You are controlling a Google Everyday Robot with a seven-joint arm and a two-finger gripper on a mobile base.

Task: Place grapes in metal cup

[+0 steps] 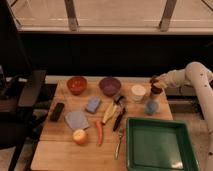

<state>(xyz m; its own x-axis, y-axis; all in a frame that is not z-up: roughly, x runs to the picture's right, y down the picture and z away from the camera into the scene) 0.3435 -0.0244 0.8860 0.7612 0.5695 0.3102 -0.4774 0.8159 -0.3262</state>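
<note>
My gripper (154, 80) reaches in from the right at the table's back right, just above the metal cup (156, 92). It is partly open over a small dark red-purple lump, the grapes (153, 78), at the cup's mouth. The metal cup stands upright between the white cup (137, 92) and the table's right edge, with the light blue cup (151, 106) in front of it.
An orange-red bowl (76, 84) and a purple bowl (109, 85) stand at the back. A blue sponge (92, 104), banana (108, 113), carrot (99, 133), apple (79, 136), grey cloth (76, 119), black block (57, 111) and utensils lie mid-table. A green tray (159, 146) fills the front right.
</note>
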